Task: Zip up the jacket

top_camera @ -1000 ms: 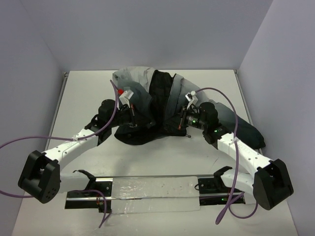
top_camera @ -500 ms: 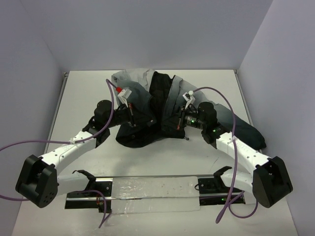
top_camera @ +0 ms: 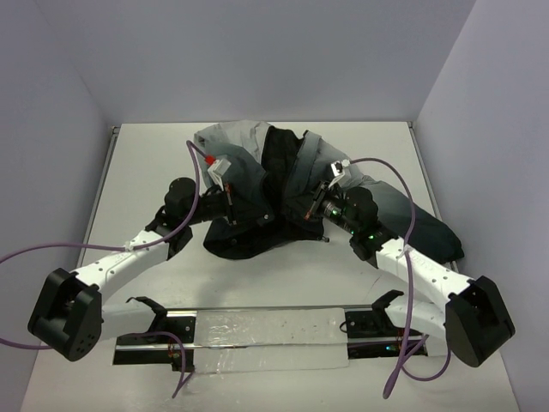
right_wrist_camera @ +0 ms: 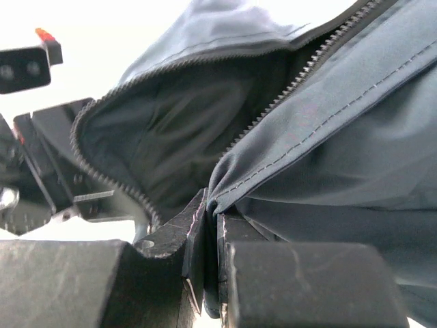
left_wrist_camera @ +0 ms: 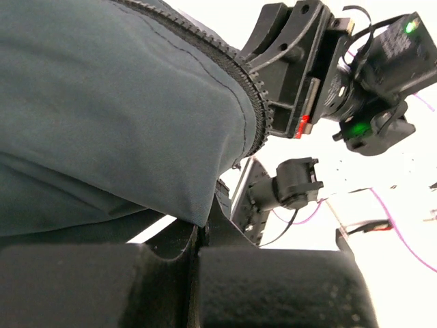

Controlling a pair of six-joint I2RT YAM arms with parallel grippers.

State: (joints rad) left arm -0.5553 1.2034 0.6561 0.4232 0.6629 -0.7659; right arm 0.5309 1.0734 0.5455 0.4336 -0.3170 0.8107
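Observation:
The jacket (top_camera: 257, 163) lies bunched at the table's middle back, light grey at the top, dark charcoal lower, its black lining showing between the unzipped front edges. My left gripper (top_camera: 230, 211) is shut on the jacket's left front hem; the left wrist view shows grey cloth (left_wrist_camera: 102, 123) and zipper teeth (left_wrist_camera: 256, 113) rising from its jaws (left_wrist_camera: 201, 229). My right gripper (top_camera: 316, 215) is shut on the right front hem; the right wrist view shows cloth (right_wrist_camera: 328, 137) pinched at the jaws (right_wrist_camera: 212, 219) and the open zipper edge (right_wrist_camera: 102, 171). Both hems are lifted off the table.
The white table (top_camera: 146, 172) is walled at the back and both sides. A sleeve (top_camera: 429, 227) trails to the right under my right arm. A clear plate on a rail (top_camera: 266, 330) lies along the near edge between the arm bases.
My right gripper has moved slightly up and toward the back with its hem. My left arm has shifted slightly, still holding its hem.

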